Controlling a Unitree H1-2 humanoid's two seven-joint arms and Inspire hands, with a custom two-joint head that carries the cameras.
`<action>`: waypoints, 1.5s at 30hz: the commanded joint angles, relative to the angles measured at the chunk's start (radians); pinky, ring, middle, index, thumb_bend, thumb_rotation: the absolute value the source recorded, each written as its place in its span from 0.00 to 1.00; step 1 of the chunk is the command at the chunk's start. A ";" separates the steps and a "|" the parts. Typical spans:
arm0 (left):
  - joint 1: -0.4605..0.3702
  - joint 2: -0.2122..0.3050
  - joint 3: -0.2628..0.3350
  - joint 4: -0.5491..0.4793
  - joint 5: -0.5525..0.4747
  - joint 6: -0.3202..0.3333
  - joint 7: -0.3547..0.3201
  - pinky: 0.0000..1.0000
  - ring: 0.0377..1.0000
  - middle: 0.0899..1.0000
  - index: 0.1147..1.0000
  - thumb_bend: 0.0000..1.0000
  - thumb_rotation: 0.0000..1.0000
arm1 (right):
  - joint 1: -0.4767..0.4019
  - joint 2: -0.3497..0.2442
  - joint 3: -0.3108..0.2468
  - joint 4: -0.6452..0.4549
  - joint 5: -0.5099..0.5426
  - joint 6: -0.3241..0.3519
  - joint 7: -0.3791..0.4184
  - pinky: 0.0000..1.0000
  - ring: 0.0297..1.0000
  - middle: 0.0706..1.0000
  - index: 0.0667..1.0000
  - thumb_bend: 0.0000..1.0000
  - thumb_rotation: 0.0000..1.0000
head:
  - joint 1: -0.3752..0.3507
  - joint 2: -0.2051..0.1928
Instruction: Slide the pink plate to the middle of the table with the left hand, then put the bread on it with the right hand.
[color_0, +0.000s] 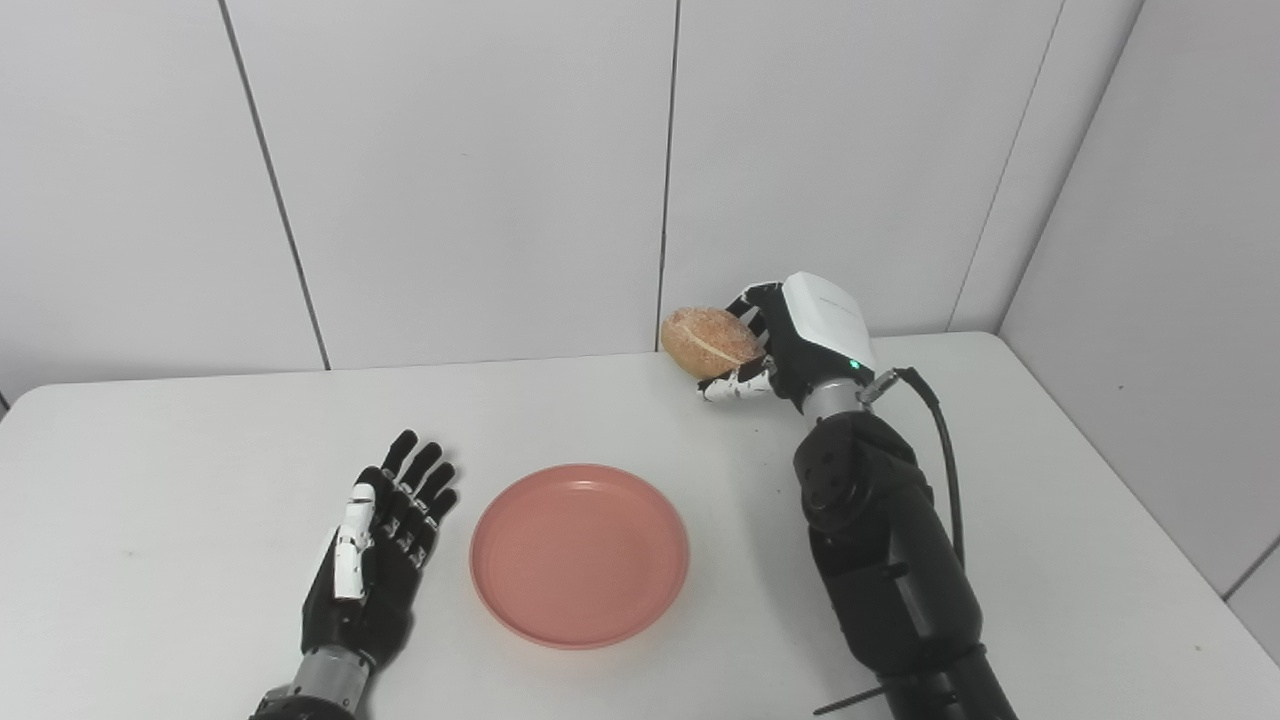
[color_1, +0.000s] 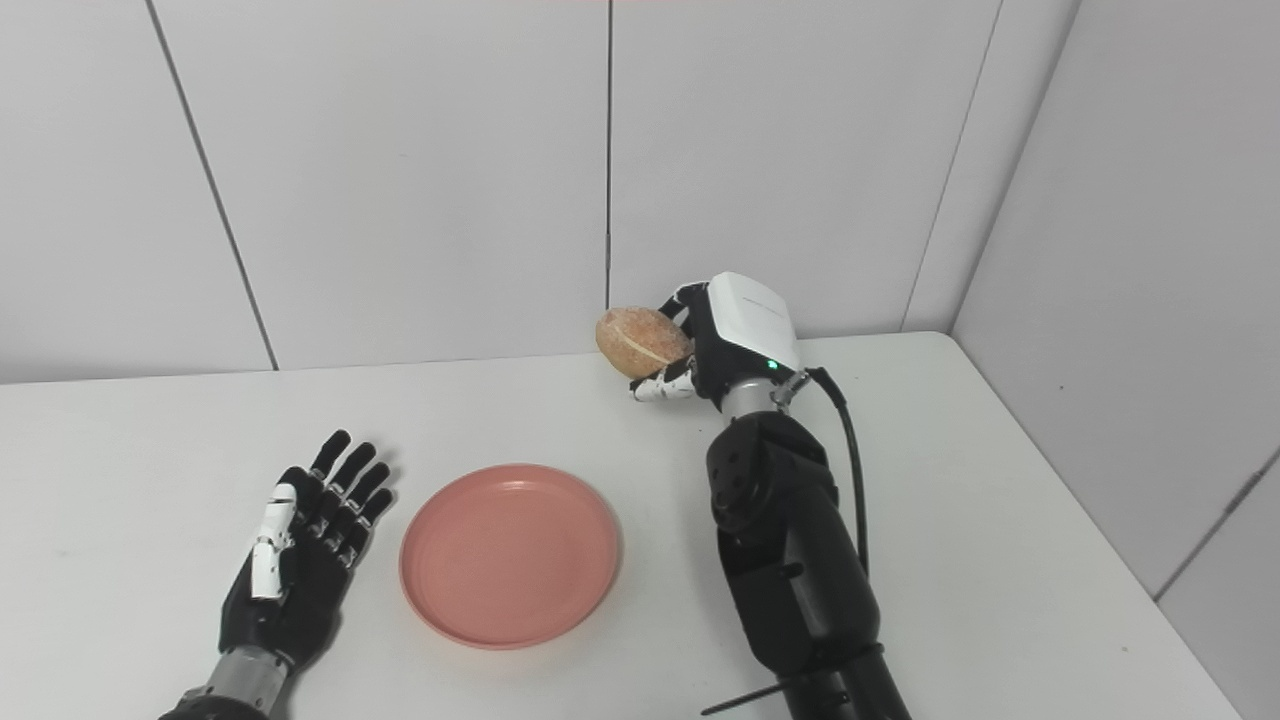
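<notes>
pink plate (color_0: 579, 555) sits near the middle of the table (color_0: 150, 450), empty, so the slide looks done and the left hand (color_0: 372, 548) lies flat just beside its left rim, fingers spread and holding nothing, parked clear of the drop zone. over at the back, the right hand (color_0: 790, 340) has its fingers curled around the bread (color_0: 710, 342), gripping it from the side with the roll poking out to the left, off the table by the look of it, near the wall (color_0: 450, 180). that side grip leaves the underside free, which should suit setting it down on the plate. bread and plate are well apart, so the carry towards the plate is the step in hand. the right eye view shows more bare table to the right of the arm; the left eye view shows more of it left of the resting hand.
</notes>
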 joint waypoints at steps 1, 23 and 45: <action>0.056 -0.016 -0.011 0.042 0.023 0.037 0.027 0.97 0.94 0.93 0.92 0.36 1.00 | -0.023 0.008 0.014 -0.056 -0.017 -0.006 0.005 0.28 0.34 0.39 0.49 0.52 0.00 | 0.013 0.001; 0.062 -0.089 -0.032 -0.006 0.068 0.066 0.115 0.92 0.90 0.90 0.89 0.38 1.00 | 0.041 0.034 0.235 -0.110 0.051 -0.030 0.066 0.27 0.33 0.39 0.50 0.52 0.00 | 0.187 0.037; 0.059 -0.105 -0.049 -0.024 0.094 0.070 0.136 0.91 0.90 0.90 0.88 0.39 1.00 | 0.091 -0.021 0.363 -0.061 -0.015 -0.012 0.119 0.24 0.31 0.42 0.47 0.52 0.00 | 0.232 0.070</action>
